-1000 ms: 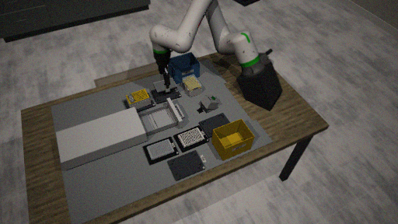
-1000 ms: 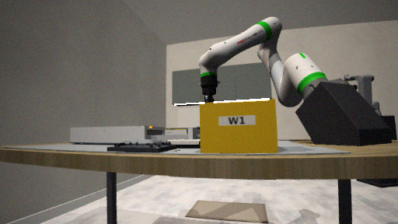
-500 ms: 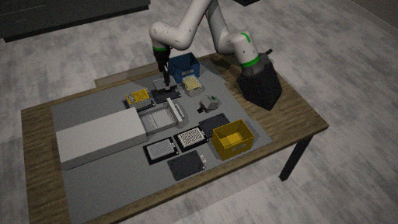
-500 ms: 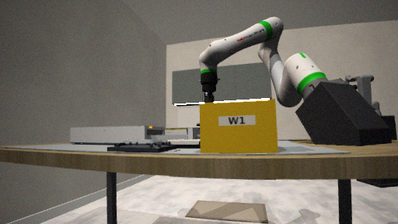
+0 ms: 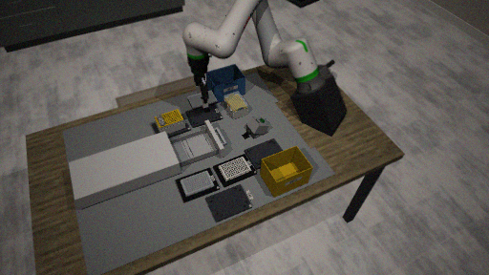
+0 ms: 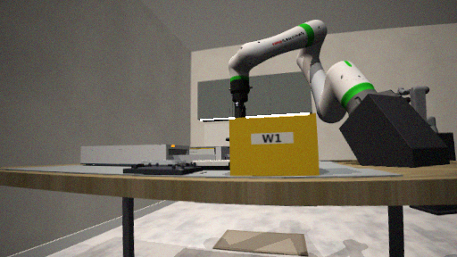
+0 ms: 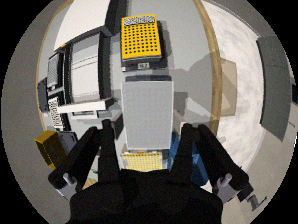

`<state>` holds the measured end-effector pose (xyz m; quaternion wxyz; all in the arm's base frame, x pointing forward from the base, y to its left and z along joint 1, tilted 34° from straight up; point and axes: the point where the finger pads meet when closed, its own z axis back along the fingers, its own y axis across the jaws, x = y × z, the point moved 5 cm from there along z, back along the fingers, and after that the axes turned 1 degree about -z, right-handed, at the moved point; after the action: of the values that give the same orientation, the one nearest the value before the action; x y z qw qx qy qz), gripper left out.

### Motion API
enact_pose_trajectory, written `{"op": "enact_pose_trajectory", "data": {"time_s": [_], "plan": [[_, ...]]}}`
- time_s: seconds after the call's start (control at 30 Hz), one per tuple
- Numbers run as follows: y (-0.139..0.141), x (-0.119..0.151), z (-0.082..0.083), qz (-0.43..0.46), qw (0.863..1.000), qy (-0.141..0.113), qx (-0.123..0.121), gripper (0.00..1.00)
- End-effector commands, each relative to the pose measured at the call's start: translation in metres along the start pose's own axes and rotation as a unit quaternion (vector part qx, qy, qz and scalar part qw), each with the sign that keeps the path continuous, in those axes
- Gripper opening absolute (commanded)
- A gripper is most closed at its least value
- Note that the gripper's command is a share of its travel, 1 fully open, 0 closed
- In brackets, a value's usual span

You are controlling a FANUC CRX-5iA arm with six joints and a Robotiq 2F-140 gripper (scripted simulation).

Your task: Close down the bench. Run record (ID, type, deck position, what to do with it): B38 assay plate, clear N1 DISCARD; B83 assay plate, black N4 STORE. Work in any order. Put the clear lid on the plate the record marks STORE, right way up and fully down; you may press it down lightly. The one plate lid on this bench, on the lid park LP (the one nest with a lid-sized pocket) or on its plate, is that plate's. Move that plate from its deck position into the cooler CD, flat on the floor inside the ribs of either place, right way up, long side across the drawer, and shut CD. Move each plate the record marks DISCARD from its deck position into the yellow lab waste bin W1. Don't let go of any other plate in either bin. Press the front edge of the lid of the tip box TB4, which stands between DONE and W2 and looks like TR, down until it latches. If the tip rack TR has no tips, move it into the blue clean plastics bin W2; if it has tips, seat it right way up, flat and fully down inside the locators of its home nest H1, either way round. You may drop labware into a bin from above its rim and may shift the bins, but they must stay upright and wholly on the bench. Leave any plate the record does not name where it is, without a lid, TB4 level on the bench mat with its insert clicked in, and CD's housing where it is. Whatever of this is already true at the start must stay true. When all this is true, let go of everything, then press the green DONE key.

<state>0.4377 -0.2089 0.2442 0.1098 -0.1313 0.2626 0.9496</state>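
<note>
My gripper is shut on the clear lid and holds it flat just above the dark lid park at the back of the mat. The black plate with white wells and the clear plate sit in nests near the front. The cooler's drawer stands open beside its grey housing. The yellow tip rack sits left of the lid park. The pale tip box TB4 stands right of it.
The blue bin is right behind the gripper. The yellow bin W1 stands at the front right and hides the fingertips in the exterior view. The DONE key block sits mid-right. Two empty dark nests lie near W1.
</note>
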Motion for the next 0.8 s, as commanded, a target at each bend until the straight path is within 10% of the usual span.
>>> {"op": "enact_pose_trajectory", "data": {"time_s": [0.0, 0.77], "plan": [[0.0, 0.0, 0.004, 0.0, 1.0, 0.0, 0.0, 0.0], [0.0, 0.0, 0.029, 0.0, 1.0, 0.0, 0.0, 0.0]]}}
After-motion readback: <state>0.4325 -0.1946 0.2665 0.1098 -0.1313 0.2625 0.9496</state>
